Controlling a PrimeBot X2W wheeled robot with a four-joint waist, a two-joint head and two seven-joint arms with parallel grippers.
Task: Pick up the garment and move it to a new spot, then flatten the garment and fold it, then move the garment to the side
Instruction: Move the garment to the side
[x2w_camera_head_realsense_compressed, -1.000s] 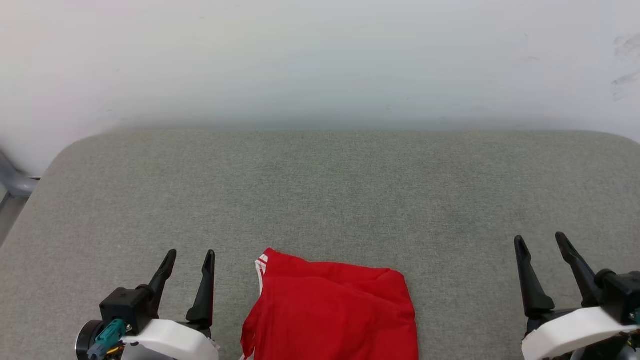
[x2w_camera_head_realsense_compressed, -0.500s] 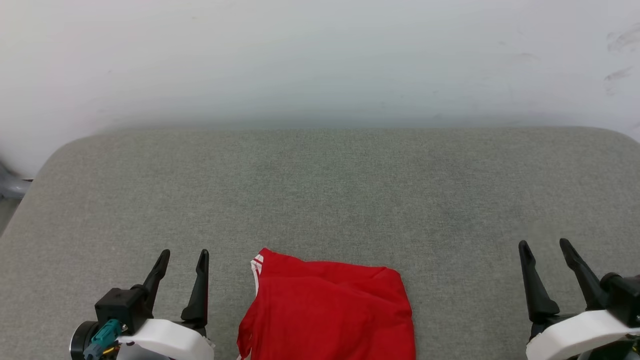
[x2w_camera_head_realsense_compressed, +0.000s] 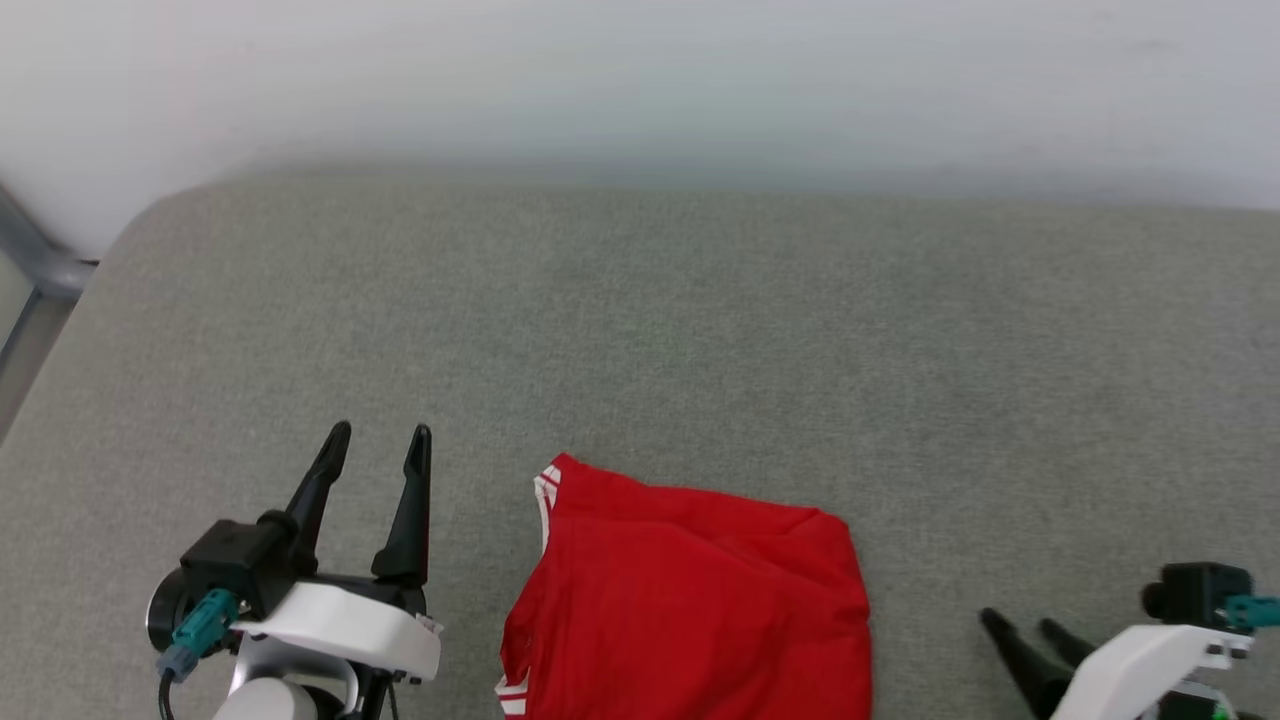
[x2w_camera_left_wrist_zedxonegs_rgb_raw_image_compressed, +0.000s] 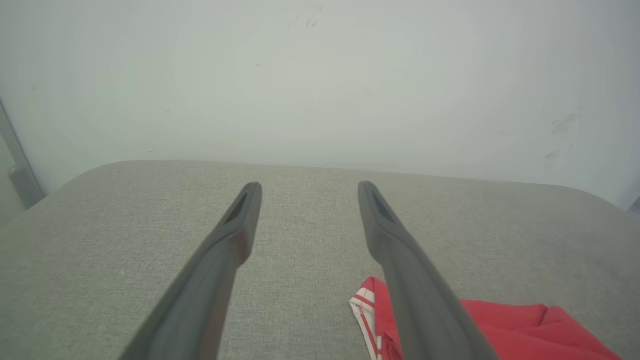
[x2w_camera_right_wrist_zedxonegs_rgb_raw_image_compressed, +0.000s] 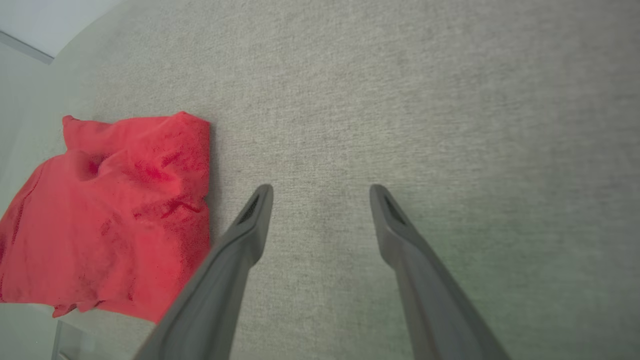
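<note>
The garment (red, white-trimmed) lies between the left gripper and the right gripper, both spread, empty.

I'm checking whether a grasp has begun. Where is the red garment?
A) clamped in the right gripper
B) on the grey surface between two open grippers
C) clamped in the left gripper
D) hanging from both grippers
B: in the head view the garment lies on the grey surface between the left gripper and the right gripper, both open, neither touching it.

Red garment on grey surface
</note>
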